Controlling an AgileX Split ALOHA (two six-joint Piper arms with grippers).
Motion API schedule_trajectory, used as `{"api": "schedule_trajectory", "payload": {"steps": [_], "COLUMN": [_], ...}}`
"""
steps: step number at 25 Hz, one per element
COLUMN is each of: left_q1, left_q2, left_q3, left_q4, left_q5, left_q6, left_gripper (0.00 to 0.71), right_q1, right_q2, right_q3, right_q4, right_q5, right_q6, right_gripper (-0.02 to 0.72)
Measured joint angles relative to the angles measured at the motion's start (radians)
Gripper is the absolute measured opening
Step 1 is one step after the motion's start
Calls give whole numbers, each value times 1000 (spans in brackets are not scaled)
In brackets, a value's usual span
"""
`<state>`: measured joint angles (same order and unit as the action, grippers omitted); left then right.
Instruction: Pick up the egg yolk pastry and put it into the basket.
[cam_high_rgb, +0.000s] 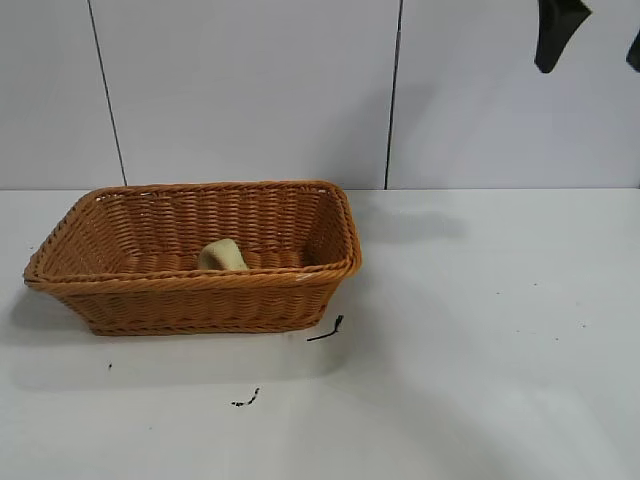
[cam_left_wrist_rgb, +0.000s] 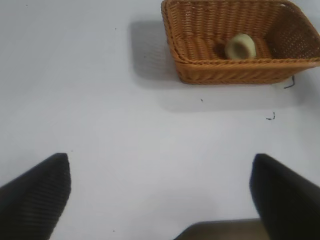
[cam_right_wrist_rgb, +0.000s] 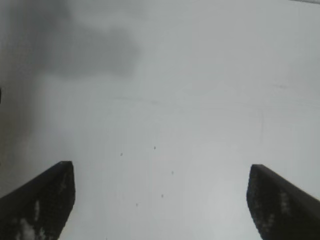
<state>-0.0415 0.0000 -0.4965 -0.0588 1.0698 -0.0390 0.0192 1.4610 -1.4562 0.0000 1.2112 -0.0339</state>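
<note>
a bare test bench, not a kitchen

we take this for a lab or robot test station. the white table is a plain matte surface with only a few small dark specks and scuff marks on it. behind it we see a wall of pale flat panels split by thin dark vertical seams, with no household fittings. the only domestic-looking item is a woven wicker basket set on the table, holding a small pale pastry. dark gripper fingers hang at the upper right corner.
</note>
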Motion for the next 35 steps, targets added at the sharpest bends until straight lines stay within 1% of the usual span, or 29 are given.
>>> {"api": "schedule_trajectory", "payload": {"steps": [8, 11, 16, 20, 24, 28, 35], "left_q1": [0, 0, 0, 0, 0, 0, 0], "left_q2": [0, 0, 0, 0, 0, 0, 0], "left_q3": [0, 0, 0, 0, 0, 0, 0], "left_q4": [0, 0, 0, 0, 0, 0, 0], "left_q5": [0, 0, 0, 0, 0, 0, 0], "left_q6": [0, 0, 0, 0, 0, 0, 0], "left_gripper": [695, 695, 695, 695, 695, 695, 695], "right_q1": [0, 0, 0, 0, 0, 0, 0], "right_q2": [-387, -542, -821, -1035, -1217, -1342, -1465], "right_q3": [391, 536, 755, 895, 951, 958, 960], "right_q4": [0, 0, 0, 0, 12, 12, 12], "right_q5": [0, -7, -89, -122, -177, -185, -187], "right_q6": [0, -12, -34, -34, -25, -7, -4], "right_gripper": [634, 634, 634, 634, 634, 634, 634]}}
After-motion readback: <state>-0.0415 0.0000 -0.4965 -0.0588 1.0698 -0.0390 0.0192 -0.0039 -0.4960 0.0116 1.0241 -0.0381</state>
